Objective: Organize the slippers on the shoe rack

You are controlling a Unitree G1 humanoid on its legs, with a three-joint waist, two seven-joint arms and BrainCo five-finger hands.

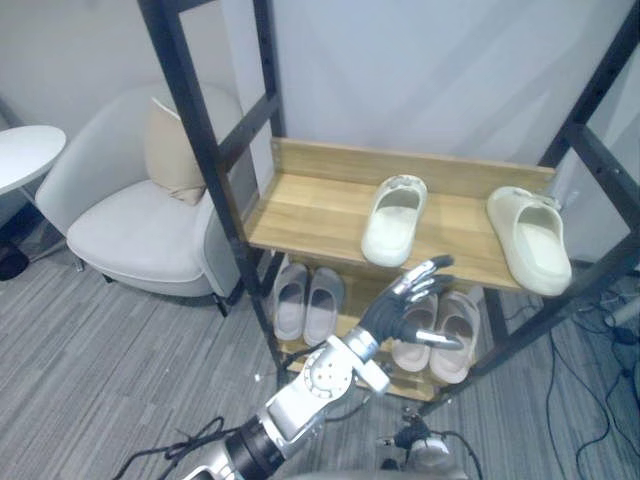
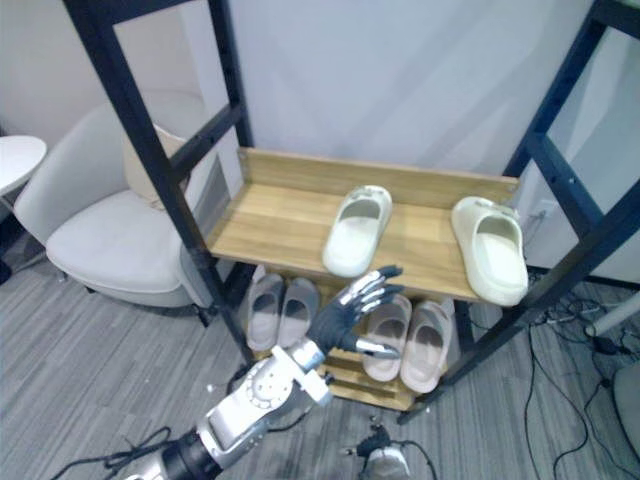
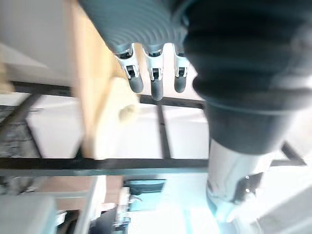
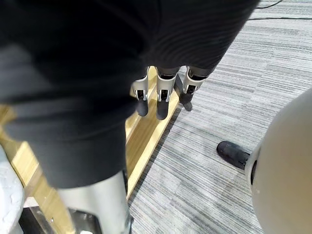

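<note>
Two cream slippers lie apart on the upper wooden shelf (image 1: 300, 215) of the black-framed rack. One slipper (image 1: 393, 220) sits at the middle and the other slipper (image 1: 530, 238) at the right end, both with heels toward me. My left hand (image 1: 400, 305) is raised in front of the rack, just below that shelf's front edge and under the middle slipper. It is open, fingers spread, holding nothing. In the right wrist view my right hand (image 4: 157, 97) hangs with relaxed fingers over the carpet, beside a low wooden board (image 4: 146, 136).
The lower shelf holds a grey pair (image 1: 305, 300) and a beige pair (image 1: 455, 335), the beige partly behind my left hand. A black rack post (image 1: 200, 130) stands at the left. A grey armchair (image 1: 130, 220) and a round white table (image 1: 20, 155) stand further left.
</note>
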